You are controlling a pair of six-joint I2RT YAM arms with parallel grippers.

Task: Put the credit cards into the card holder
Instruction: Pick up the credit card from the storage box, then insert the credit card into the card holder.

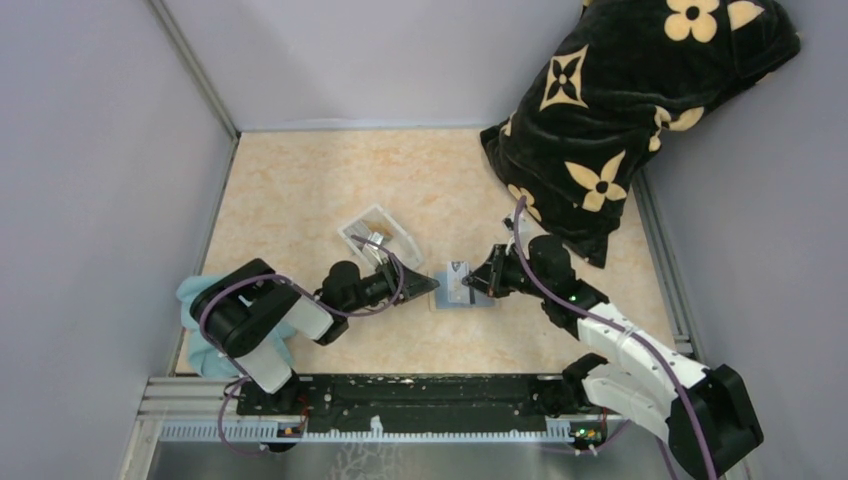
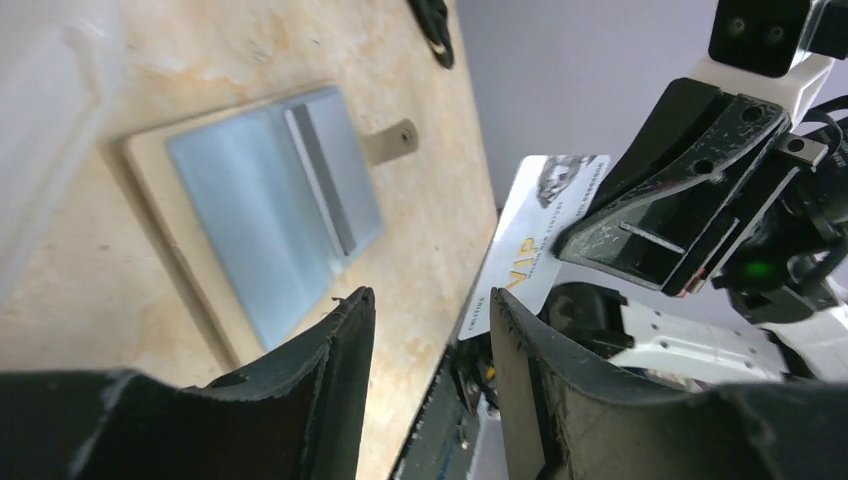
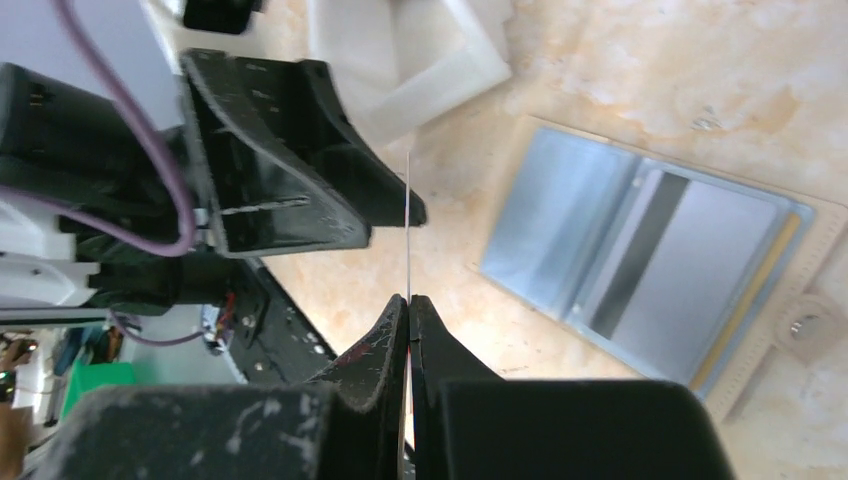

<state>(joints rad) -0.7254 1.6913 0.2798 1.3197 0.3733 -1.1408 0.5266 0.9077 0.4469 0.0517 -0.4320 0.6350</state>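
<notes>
The card holder [image 1: 459,293] lies open on the table, blue-grey lining up, snap tab [image 2: 392,143] out to the side. It also shows in the left wrist view [image 2: 250,215] and the right wrist view [image 3: 560,215]. A silvery card with a dark stripe [image 3: 700,265] sits in its pocket, with a tan-gold edge beside it. My right gripper [image 1: 478,281] is shut on a silvery "VIP" credit card [image 2: 535,230], held above the holder; it is edge-on in the right wrist view [image 3: 408,230]. My left gripper [image 1: 428,285] is open and empty, close to that card.
A clear white plastic tray [image 1: 378,237] stands behind the left gripper. A light blue cloth [image 1: 205,335] lies at the near left by the left arm's base. A black flowered pillow [image 1: 630,110] fills the far right corner. Grey walls enclose the table.
</notes>
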